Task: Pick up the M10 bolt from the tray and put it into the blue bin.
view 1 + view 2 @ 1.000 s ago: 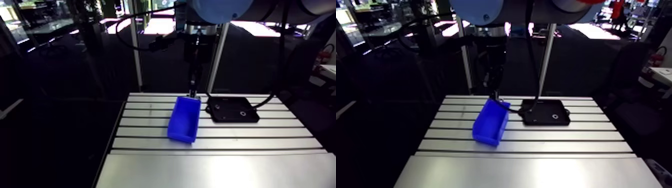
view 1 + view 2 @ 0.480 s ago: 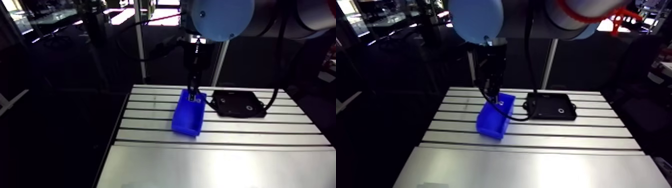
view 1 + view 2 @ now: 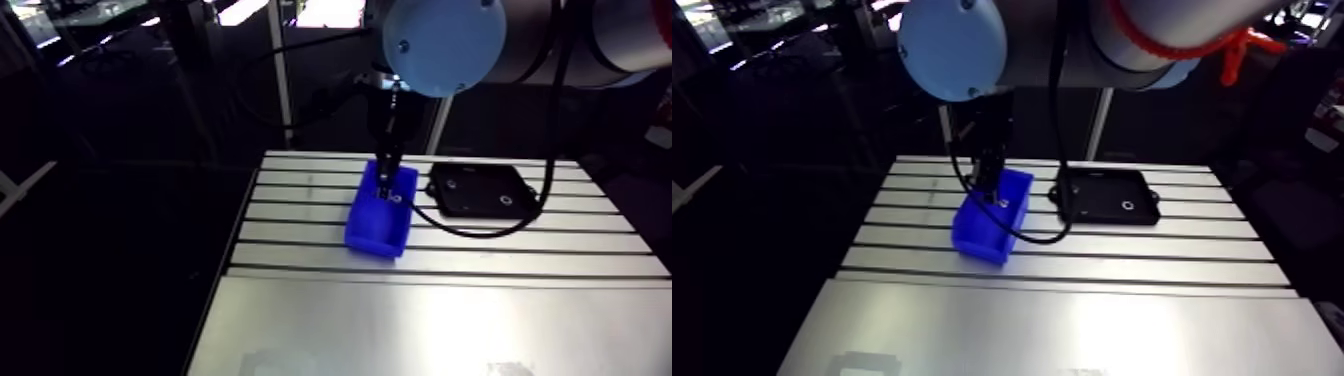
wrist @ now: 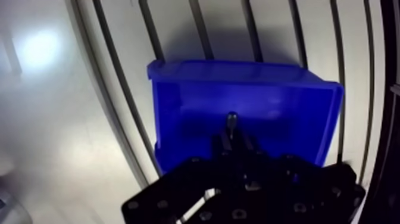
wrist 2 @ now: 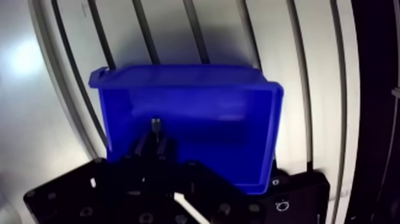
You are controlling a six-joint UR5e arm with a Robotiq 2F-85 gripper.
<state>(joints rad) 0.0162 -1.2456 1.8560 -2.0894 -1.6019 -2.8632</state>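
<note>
Wrist view: we hold the M10 bolt (image 4: 231, 120) over the inside of the blue bin (image 4: 244, 70).
Our gripper (image 4: 231, 138) has its two fingers pinched together on the bolt. The bolt's pale tip pokes out ahead of them above the bin's floor, and we cannot tell whether it touches. In the arm view the gripper reaches down into the bin's far end. The black tray (image 3: 478, 190) lies just beside the bin at 3 o'clock on the slotted aluminium table (image 3: 450, 320), with a small ring (image 3: 505, 199) on it.
</note>
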